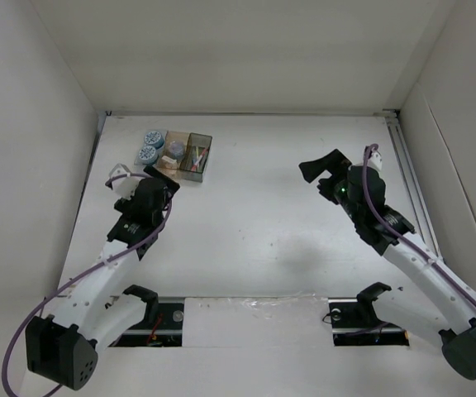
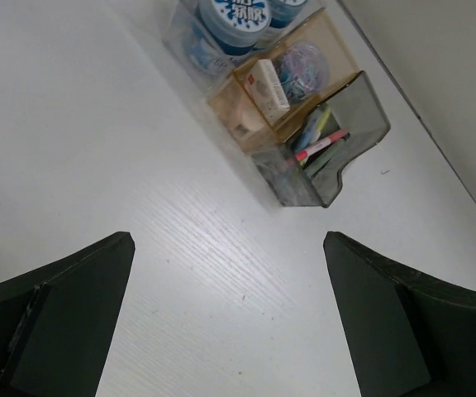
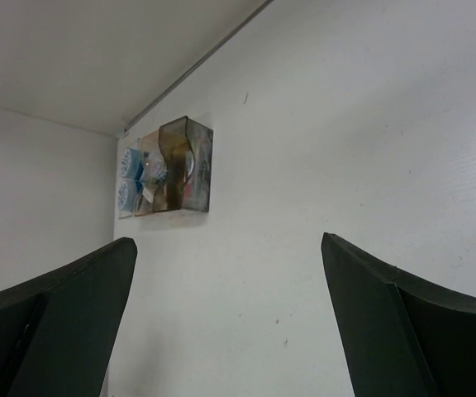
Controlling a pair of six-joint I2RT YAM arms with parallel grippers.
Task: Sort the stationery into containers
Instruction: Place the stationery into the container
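Left gripper (image 2: 227, 240) spread, trays (image 2: 364, 124) near table edge (image 1: 246, 114)

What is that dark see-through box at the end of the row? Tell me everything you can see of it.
The smoky grey translucent plastic tray is a small open-topped rectangular box, upright on the white table, joined sidewise to the amber-orange translucent tray. Several thin pens, one pink, lie slanted inside it.

Row of 3 joined trays (image 2: 368, 112) sat far left: clear w/ blue-white tubs, amber w/ pale eraser (image 2: 269, 86), smoky grey w/ pens (image 2: 321, 147) lying inside.
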